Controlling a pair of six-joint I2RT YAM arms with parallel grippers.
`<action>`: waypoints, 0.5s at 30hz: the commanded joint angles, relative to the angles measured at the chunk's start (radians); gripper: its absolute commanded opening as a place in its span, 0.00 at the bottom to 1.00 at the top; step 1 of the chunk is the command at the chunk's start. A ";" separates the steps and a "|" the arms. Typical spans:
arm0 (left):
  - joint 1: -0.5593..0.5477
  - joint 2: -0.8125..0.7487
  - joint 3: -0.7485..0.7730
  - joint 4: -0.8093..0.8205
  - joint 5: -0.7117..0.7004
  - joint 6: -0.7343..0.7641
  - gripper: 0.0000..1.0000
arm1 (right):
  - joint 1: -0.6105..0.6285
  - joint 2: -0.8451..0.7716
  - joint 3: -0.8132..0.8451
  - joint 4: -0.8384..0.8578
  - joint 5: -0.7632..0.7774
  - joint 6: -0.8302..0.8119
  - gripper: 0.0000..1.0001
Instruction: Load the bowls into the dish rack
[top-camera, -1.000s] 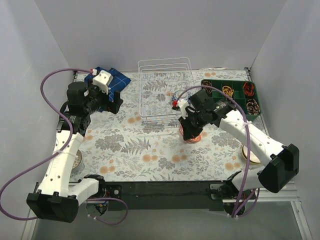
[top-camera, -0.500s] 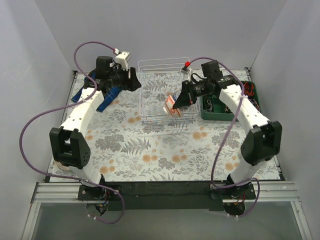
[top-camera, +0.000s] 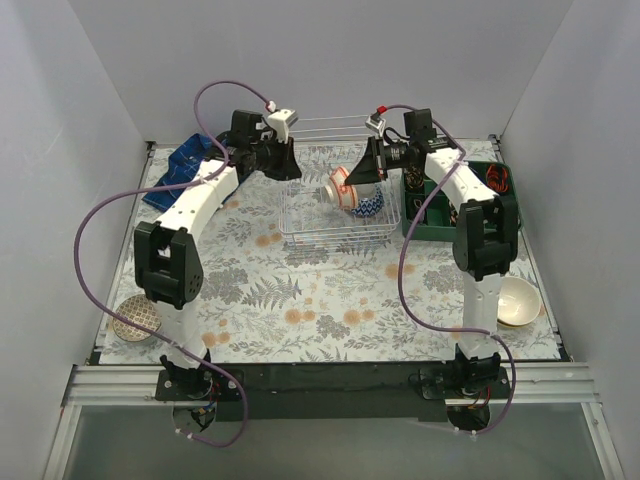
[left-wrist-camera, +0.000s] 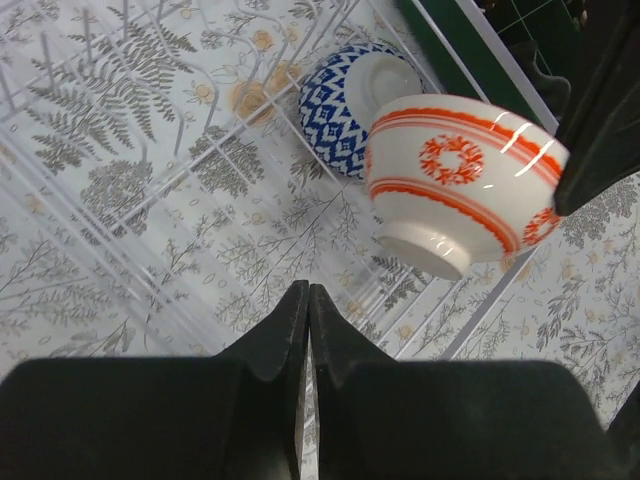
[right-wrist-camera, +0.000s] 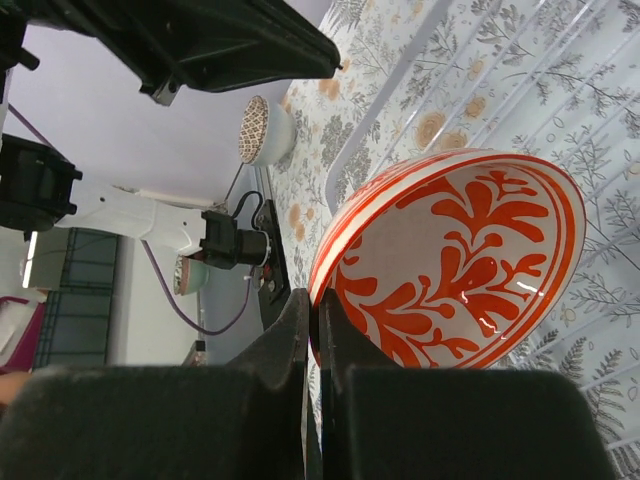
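The counter (top-camera: 300, 300), covered in a floral and fern print, carries a rectangular white thin-wire dish rack (top-camera: 335, 238) at its far middle. A dark green compartmented plastic tray (top-camera: 425, 228) sits just beside the rack's right side, and a crumpled blue checked cloth (top-camera: 178, 170) lies near the far left corner. A plain cream ceramic bowl (top-camera: 518, 300) rests at the counter's right edge, well apart from the rack, and a small bowl with a brown dotted pattern (top-camera: 135, 317) sits at the left edge. Inside the rack, a blue-and-white patterned bowl (left-wrist-camera: 335, 110) lies tipped with its foot showing. Just beside it, a white bowl with orange-red bands and leaf motifs (right-wrist-camera: 460, 260) is held on its side over the rack's interior. The right end effector (right-wrist-camera: 313, 310) is pinched onto that bowl's rim. The left end effector (left-wrist-camera: 307, 320) hangs over the rack's far left part with its jaws pressed together, holding nothing.
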 joint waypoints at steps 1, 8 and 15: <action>-0.025 0.078 0.081 0.000 0.010 -0.001 0.00 | -0.023 0.040 0.055 0.059 -0.025 0.037 0.01; -0.034 0.144 0.092 0.021 0.028 -0.005 0.00 | -0.027 0.128 0.087 0.140 -0.023 0.106 0.01; -0.036 0.180 0.075 0.036 0.087 -0.002 0.00 | -0.025 0.174 0.103 0.194 -0.023 0.149 0.01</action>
